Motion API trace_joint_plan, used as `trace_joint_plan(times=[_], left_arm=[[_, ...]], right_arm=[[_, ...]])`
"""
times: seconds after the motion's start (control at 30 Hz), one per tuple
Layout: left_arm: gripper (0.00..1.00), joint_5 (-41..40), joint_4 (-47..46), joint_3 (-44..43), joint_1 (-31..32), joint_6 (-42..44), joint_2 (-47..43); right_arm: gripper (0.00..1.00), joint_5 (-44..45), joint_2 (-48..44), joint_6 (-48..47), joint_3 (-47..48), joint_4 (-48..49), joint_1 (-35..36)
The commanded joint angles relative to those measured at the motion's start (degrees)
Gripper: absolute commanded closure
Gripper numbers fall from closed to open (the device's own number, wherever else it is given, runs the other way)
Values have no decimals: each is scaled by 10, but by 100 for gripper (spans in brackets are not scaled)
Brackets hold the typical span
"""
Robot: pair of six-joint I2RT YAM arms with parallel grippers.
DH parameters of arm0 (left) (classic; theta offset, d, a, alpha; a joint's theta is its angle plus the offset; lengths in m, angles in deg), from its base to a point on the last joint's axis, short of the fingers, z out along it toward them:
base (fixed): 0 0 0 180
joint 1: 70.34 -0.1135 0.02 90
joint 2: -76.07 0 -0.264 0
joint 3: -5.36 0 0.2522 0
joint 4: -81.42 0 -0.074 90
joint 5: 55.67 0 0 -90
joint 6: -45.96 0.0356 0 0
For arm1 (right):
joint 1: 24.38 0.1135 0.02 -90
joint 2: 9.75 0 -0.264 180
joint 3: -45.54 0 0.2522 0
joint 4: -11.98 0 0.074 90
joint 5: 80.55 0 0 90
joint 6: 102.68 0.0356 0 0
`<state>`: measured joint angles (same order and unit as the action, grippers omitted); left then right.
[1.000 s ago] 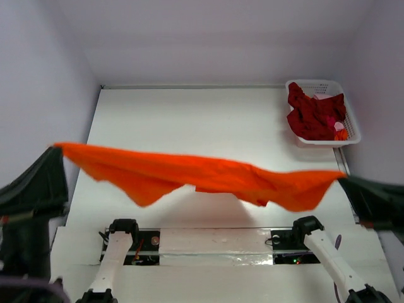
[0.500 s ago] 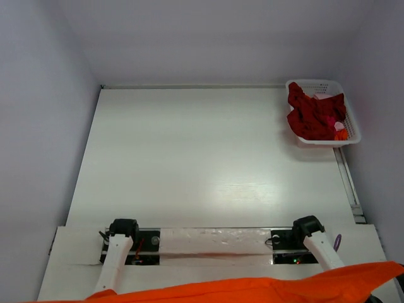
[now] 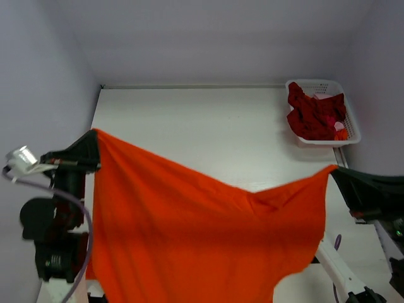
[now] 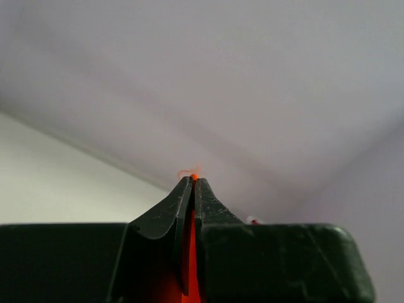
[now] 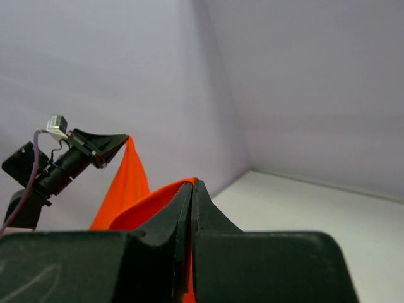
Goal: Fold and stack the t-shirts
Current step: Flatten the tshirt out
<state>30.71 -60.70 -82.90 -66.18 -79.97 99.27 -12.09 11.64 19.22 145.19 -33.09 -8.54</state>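
A bright orange t-shirt (image 3: 189, 233) hangs spread in the air between both arms, high above the white table (image 3: 208, 120). My left gripper (image 3: 93, 151) is shut on its left corner, and orange cloth (image 4: 191, 252) shows between the closed fingers. My right gripper (image 3: 336, 172) is shut on the opposite corner; in its wrist view the orange t-shirt (image 5: 129, 189) stretches away to the left gripper (image 5: 104, 144). The cloth sags in the middle and hangs down toward the near edge. Dark red t-shirts (image 3: 312, 117) lie bunched in the basket.
A white lattice basket (image 3: 350, 129) stands at the table's far right corner, with a small orange and pink item among the red cloth. Pale walls close in the table on three sides. The hanging shirt hides the arm bases and the near table.
The shirt was stretched taut and high a second ago, then moved to the bottom edge of the view. Now both grippers are still high and a little closer together, with the shirt hanging as a broad sheet.
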Motion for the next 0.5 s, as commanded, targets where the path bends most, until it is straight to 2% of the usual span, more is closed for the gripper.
trace_joint_plan(times=[0.0,0.3,0.47], left_arm=[[100,-35,-91,48,2,14,49],[100,-75,-160,113,2,21,220],[100,-106,-150,83,2,8,327]], right_arm=[[100,41,36,-45,-38,32,1],[100,77,119,-61,-142,99,1],[100,96,190,-71,-165,132,1]])
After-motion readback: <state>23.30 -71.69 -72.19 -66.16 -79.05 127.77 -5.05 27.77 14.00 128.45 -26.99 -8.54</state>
